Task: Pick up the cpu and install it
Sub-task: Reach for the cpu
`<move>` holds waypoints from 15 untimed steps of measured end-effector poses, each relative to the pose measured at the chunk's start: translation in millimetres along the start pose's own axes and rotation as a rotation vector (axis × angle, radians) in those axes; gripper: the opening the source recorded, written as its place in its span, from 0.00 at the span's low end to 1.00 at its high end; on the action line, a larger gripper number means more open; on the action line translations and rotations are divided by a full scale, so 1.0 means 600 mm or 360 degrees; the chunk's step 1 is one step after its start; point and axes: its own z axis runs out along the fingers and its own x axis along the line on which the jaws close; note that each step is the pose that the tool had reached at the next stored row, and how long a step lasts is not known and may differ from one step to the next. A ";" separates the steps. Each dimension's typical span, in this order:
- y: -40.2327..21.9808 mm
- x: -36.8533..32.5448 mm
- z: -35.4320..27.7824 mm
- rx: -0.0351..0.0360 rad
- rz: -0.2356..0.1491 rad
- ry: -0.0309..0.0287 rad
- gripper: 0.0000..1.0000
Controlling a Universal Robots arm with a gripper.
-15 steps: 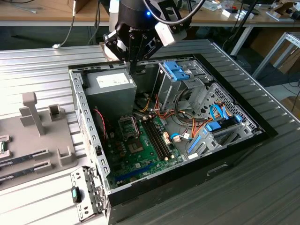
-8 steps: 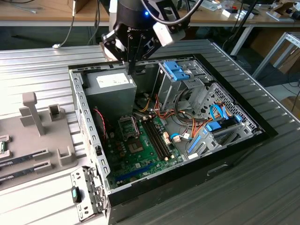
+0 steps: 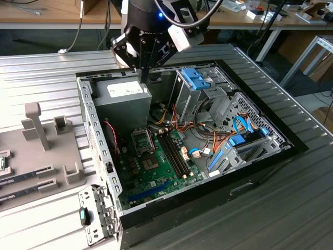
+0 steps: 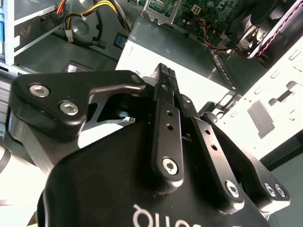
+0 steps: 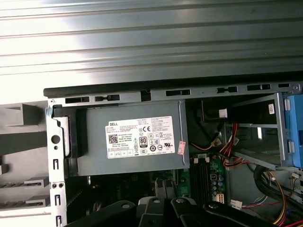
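Gripper (image 3: 142,77), fingers drawn together, poised above power supply (image 3: 125,99). Cpu: whereabouts cannot be told. Step judged: hovering over power supply. Seating would call for flat, square alignment.

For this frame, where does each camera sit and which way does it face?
Exterior view: off the arm, looking down into the open case; arm and gripper hang over the power supply.
First wrist view: on the wrist, facing the power supply; gripper links show.
Second wrist view: on the wrist, looking along the shut gripper.
All three share the power supply.
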 end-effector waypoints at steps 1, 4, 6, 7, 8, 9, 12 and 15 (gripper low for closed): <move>0.000 0.001 0.000 0.0000 0.0000 0.00001 0.11; 0.000 0.004 0.000 0.0000 0.0000 0.00000 0.11; 0.000 0.005 0.000 0.0000 0.0000 0.00000 0.11; 0.000 0.005 0.000 0.0000 0.0000 0.00000 0.11; 0.000 0.006 0.000 0.0000 0.0000 0.00000 0.11; 0.000 0.006 0.000 0.0000 0.0000 0.00001 0.11; -0.001 0.008 0.000 0.0000 0.0000 -0.00001 0.11; -0.001 0.010 0.000 0.0000 0.0000 0.00000 0.11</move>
